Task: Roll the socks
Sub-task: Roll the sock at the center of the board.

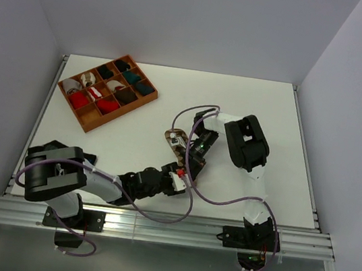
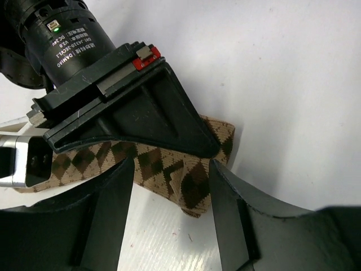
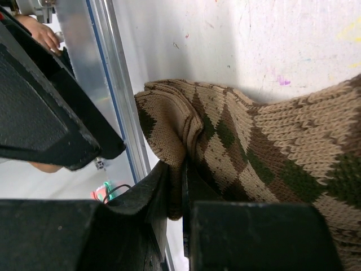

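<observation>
A tan-and-brown argyle sock [image 1: 176, 143] lies mid-table between the two grippers. The right wrist view shows the right gripper [image 3: 181, 175] shut on a folded edge of this sock [image 3: 254, 141], with fabric pinched between its fingers. From above, the right gripper [image 1: 185, 155] sits on top of the sock. The left gripper [image 2: 171, 165] is open, its fingertips either side of the sock's near corner [image 2: 194, 189], with fabric between the fingers. In the top view the left gripper [image 1: 176, 176] is just in front of the sock.
A brown compartment tray [image 1: 121, 113] with several rolled socks stands at the back left. An aluminium rail [image 1: 154, 223] runs along the table's near edge. White walls close in the table's left, back and right sides. Loose arm cables [image 1: 188, 198] hang near the grippers.
</observation>
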